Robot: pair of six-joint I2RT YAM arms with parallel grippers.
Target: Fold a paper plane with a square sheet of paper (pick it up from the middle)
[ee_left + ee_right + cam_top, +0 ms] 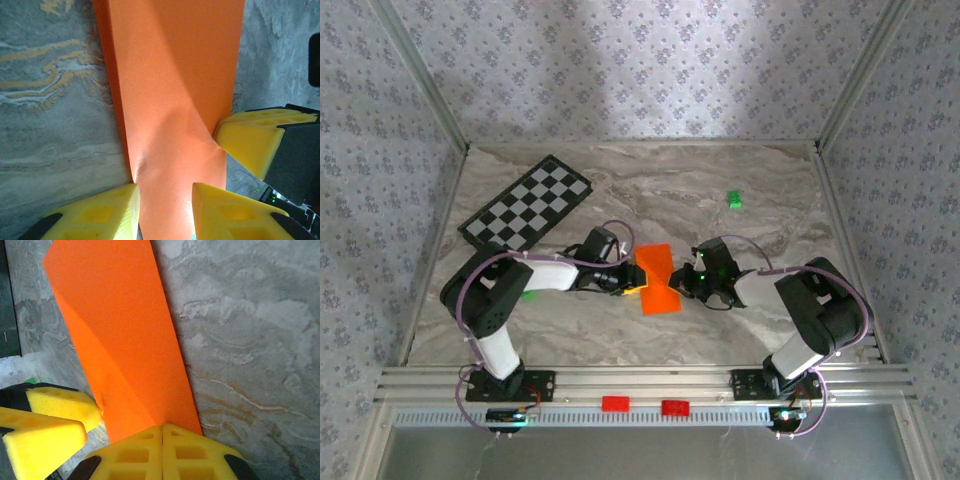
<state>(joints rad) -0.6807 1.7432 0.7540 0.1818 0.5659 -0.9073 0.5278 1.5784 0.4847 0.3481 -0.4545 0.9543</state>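
Straight ahead of both grippers the folded orange sheet (175, 75) stretches away over the marble table (250, 340), your right gripper (162, 430) pinching its edge, your left gripper (165, 195) astride it, fingers apart, its hold unclear.

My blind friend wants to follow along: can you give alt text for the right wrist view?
A creased orange paper runs up from the right gripper, whose shut yellow fingers pinch its near end, above a marble table. At lower left, the left gripper meets the paper's edge.
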